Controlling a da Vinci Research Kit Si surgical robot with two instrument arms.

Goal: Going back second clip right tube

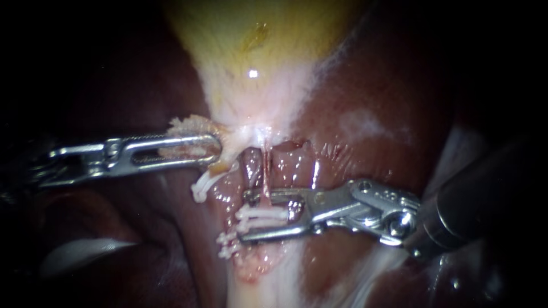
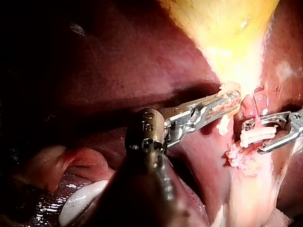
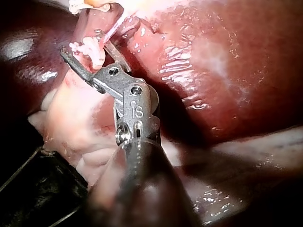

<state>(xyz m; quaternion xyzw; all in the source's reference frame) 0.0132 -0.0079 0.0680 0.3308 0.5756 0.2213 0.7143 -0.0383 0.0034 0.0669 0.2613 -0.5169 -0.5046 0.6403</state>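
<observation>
The yellow gallbladder [image 1: 257, 45] narrows down to a thin pink tube [image 1: 266, 171], the right one of the two. A white clip [image 1: 268, 214] sits across this tube. My right instrument [image 1: 244, 218] stands with its jaws open, one on each side of that clip [image 2: 258, 135]; the right wrist view shows the same clip [image 3: 90, 53] in the gap of my right instrument [image 3: 80, 43]. Another white clip [image 1: 202, 185] lies to the left and one [image 1: 228, 245] lower down. My left instrument [image 1: 214, 149] is shut on pale tissue at the gallbladder's neck [image 2: 232, 90].
Dark red liver [image 1: 371, 85] surrounds the field on both sides. A pale stalk of tissue [image 1: 257, 285] runs down below the clips. A whitish glistening lump [image 1: 85, 251] lies at the lower left, under my left instrument's shaft [image 2: 142, 189].
</observation>
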